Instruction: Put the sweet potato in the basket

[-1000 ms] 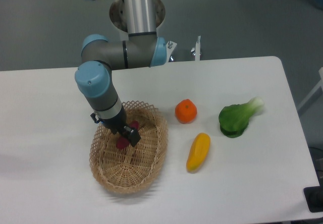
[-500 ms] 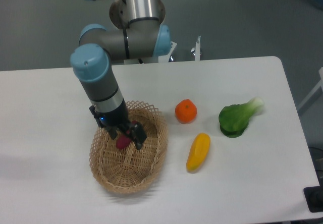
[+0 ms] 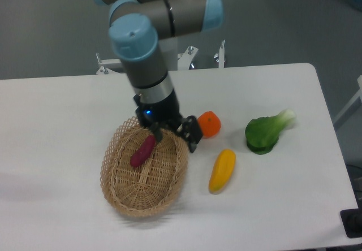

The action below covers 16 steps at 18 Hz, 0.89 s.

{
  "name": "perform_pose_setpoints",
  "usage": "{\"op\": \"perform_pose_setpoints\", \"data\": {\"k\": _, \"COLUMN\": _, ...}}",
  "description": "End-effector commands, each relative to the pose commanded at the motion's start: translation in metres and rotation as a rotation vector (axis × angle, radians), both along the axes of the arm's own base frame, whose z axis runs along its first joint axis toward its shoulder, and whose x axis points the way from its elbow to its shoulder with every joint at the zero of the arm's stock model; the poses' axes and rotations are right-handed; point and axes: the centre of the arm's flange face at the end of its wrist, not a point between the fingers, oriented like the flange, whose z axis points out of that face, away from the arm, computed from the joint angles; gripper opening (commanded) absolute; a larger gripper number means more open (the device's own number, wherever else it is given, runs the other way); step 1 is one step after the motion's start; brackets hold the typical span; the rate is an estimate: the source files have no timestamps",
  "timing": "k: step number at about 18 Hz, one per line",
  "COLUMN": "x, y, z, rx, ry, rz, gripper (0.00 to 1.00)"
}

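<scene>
Rising and swinging right off the sweet potato (image 3: 142,150), which is now lying loose inside the basket (image 3: 169,183), the pincer (image 3: 175,136) is hanging with fingers apart and empty, so placing seems finished and retreating remains.

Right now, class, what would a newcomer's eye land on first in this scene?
Probably the grey-and-blue robot arm at the top, its pincer open above the tan woven wicker basket. Next, the magenta-purple sweet potato lying inside that basket, left of the round orange.
</scene>
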Motion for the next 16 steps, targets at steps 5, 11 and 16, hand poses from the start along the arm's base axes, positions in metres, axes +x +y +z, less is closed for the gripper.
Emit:
{"op": "perform_pose_setpoints", "data": {"k": 5, "x": -0.052, "y": -0.05, "z": 0.019, "rx": -0.028, "ry": -0.034, "rz": -0.123, "gripper": 1.0}}
{"op": "perform_pose_setpoints", "data": {"k": 11, "x": -0.078, "y": -0.079, "z": 0.025, "rx": -0.012, "ry": -0.032, "rz": -0.127, "gripper": 1.0}}
{"op": "perform_pose_setpoints", "data": {"k": 16, "x": -0.081, "y": -0.087, "z": 0.024, "rx": -0.012, "ry": -0.037, "rz": -0.112, "gripper": 1.0}}
